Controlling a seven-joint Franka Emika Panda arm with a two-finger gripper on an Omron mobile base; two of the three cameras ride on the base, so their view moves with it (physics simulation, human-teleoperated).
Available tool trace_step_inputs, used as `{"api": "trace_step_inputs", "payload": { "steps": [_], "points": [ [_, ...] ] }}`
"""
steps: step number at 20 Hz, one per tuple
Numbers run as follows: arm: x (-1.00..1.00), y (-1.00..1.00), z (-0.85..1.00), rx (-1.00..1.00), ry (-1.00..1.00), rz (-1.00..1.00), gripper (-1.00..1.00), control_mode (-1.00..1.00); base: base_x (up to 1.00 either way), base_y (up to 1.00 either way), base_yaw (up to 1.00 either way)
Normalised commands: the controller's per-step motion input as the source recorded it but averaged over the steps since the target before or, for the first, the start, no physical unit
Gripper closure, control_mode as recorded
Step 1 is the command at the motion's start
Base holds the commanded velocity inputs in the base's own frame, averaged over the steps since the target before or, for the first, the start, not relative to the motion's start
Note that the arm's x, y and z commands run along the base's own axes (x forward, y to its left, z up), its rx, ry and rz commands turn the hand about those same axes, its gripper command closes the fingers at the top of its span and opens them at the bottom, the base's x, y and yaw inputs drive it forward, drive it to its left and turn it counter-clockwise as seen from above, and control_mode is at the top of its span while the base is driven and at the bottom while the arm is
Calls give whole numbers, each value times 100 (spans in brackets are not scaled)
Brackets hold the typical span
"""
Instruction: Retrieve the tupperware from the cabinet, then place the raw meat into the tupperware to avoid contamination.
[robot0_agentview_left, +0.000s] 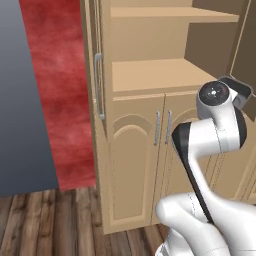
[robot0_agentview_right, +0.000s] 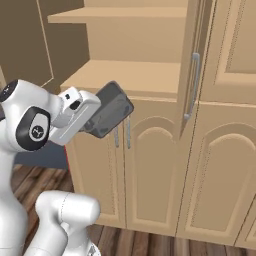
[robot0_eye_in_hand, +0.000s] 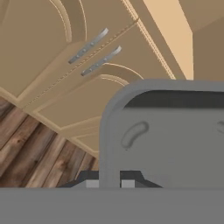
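Grey tupperware (robot0_eye_in_hand: 162, 131) sits clamped in the hand (robot0_eye_in_hand: 109, 183), its rim pinched between the fingertips, held in the air just in front of the cabinet (robot0_agentview_right: 150, 165). Its upper doors stand open on tan shelves (robot0_agentview_left: 155, 75); the arched lower doors (robot0_agentview_left: 132, 160) are closed, above a wood floor (robot0_agentview_left: 50, 220).

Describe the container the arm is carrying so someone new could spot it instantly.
Start at the tall tan cabinet with its upper doors open. In front of its lower shelf edge, the gripper is shut on the rim of a dark grey tupperware, a shallow rounded-corner box against tan wood.
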Motion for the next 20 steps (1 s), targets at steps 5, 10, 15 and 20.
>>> {"api": "trace_step_inputs", "payload": {
  "steps": [5, 10, 15, 20],
  "points": [
    [0, 0, 0, 0, 0, 0, 100, 100, -18, -1, -23],
    [0, 0, 0, 0, 0, 0, 100, 100, -46, 7, -39],
    [0, 0, 0, 0, 0, 0, 100, 100, -70, 17, -33],
    [0, 0, 0, 0, 0, 0, 100, 100, -80, 24, -29]
  ]
}}
